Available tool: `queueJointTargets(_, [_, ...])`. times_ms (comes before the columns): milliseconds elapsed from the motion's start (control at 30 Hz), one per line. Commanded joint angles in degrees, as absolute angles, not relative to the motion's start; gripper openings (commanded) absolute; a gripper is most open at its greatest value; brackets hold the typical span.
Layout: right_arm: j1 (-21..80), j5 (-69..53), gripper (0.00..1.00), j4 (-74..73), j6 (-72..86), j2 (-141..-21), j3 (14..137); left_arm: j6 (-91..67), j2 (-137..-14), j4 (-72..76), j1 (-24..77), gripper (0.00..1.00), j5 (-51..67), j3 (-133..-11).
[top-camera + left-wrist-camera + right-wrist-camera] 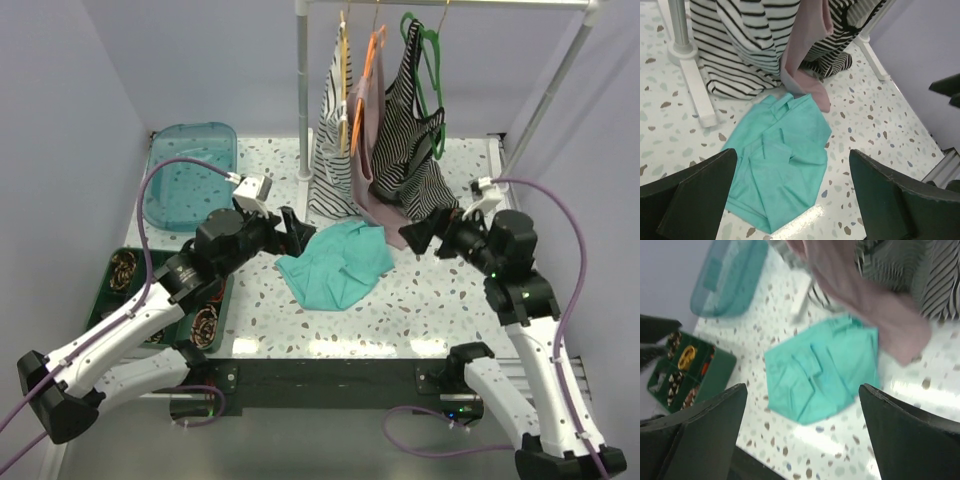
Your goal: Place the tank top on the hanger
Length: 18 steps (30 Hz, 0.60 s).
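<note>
The black-and-white striped tank top (408, 140) hangs on the dark-green hanger (428, 60), which is hooked on the rail at the back right. Its lower part touches the table and also shows in the left wrist view (840, 45) and the right wrist view (935, 280). My left gripper (300, 232) is open and empty, well above the table just left of a teal cloth (335, 262). My right gripper (424, 231) is open and empty, just right of that cloth and in front of the tank top. Both wrist views look down on the teal cloth (780, 160) (825, 370) between open jaws (792, 200) (805, 435).
On the rail, a pink garment (370, 150) hangs on an orange hanger and another striped garment (330, 140) on a yellow hanger. The rack's white post (303, 90) stands behind my left gripper. A clear teal bin (190, 175) and a green compartment tray (130, 275) sit at the left.
</note>
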<state>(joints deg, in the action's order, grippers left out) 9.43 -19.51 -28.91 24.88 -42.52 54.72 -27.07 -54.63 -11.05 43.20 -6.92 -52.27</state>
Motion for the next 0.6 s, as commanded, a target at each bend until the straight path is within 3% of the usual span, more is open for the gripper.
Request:
queueJointTargets(0, [9.4,-22.8,0.99,-25.1,28.6,-37.8,43.5,-31.7,-52.0,-8.1,43.1,1.00,-9.5,-45.2])
queueJointTargets(133, [9.4,-23.4,0.99,-23.0,29.4,-36.7,37.4,-32.7,-51.7,-7.9,43.0,1.00,-12.0,-41.8])
queueJointTargets(567, [9.5,-23.4,0.99,-20.2,27.2,-39.5,34.9,-33.6,-52.3,-3.8,43.0,1.00,-14.1,-39.2])
